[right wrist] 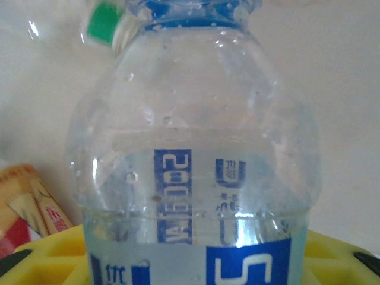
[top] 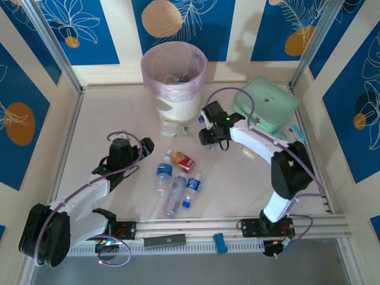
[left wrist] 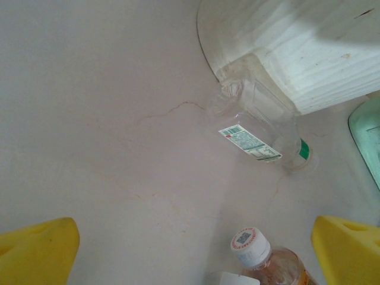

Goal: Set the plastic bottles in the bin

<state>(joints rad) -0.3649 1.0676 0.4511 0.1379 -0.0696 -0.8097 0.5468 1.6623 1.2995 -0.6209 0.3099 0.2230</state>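
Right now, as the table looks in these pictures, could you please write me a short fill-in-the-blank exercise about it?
1. The bin is lined with a ___ plastic bag.
2. The right gripper is shut on a bottle with a ___ label.
3. The left gripper hangs over the table with its jaws ___.
4. The clear bottle lying by the bin's base has a ___ cap.
Missing words: pink, blue, open, green.
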